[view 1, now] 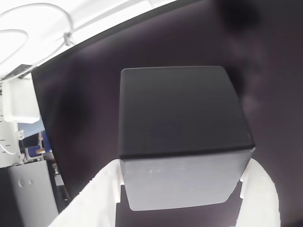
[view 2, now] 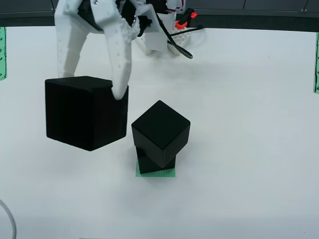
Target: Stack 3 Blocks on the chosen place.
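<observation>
In the view from above, my white gripper (view 2: pixel 90 84) is shut on a black block (view 2: pixel 84 113), held off the white table to the left of the stack. Two more blocks stand stacked on the chosen place, a green-striped patch (view 2: pixel 155 173). The upper block (view 2: pixel 160 132) is turned askew on the lower block (view 2: pixel 152 163). In the view that rides on the gripper, the held block (view 1: pixel 182 118) sits between the two white fingers (view 1: pixel 102 198) of the gripper (view 1: pixel 180 196).
Narrow green-striped strips lie at the left edge (view 2: pixel 2 52) and right edge (view 2: pixel 316 62) of the table. Black and red cables (view 2: pixel 179 30) trail by the arm's base. A white cable (view 2: pixel 7 219) curls at the bottom left. A big dark panel (view 1: pixel 80 104) fills the background of the gripper view.
</observation>
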